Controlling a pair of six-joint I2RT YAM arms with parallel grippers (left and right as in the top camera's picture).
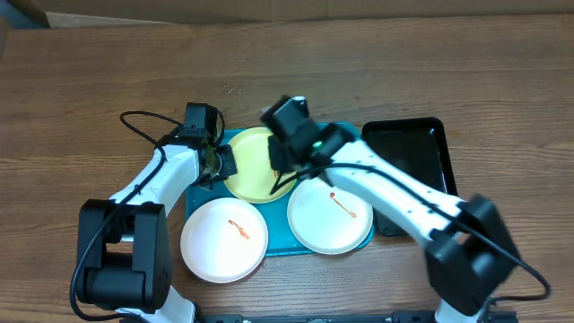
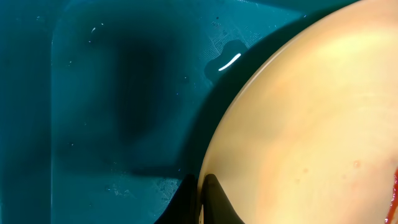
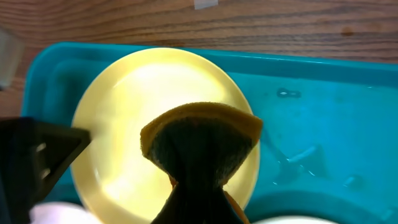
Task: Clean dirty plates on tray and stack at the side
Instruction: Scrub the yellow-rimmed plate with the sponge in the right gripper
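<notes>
So the whole thing hinges on the yellow plate [image 1: 251, 166]. It sits in the 12 o'clock half of the turquoise tray [image 1: 280, 238], with the two white plates at 7 o'clock [image 1: 224, 238] and 4 o'clock [image 1: 330, 215] of it, each with a red streak. The right tool [image 1: 285, 175] is clamped on a sponge [image 3: 202, 140], scrubby dark side up. It hangs right over the plate's 3 o'clock half, so most of the plate face runs off toward 9 o'clock from the sponge. The left tool [image 1: 220, 163] is at the plate's 9 o'clock rim. Its wrist view shows dark fingertips either side of the edge, so it looks pinched narrow on the rim, steadying it, though I can't see much of them. A round plate has no real long axis and lies flat. The tray's long axis runs 9 to 3 o'clock. The left wrist view also catches a sliver of red smear [image 2: 395, 186] on the far side from the left tool, so my guess is that's where the sponge wants to go. The right arm is the obvious one for wiping. The black tray [image 1: 413, 157] sits off at 3 o'clock on the wooden surface [image 1: 90, 72], just beside the turquoise one.
</notes>
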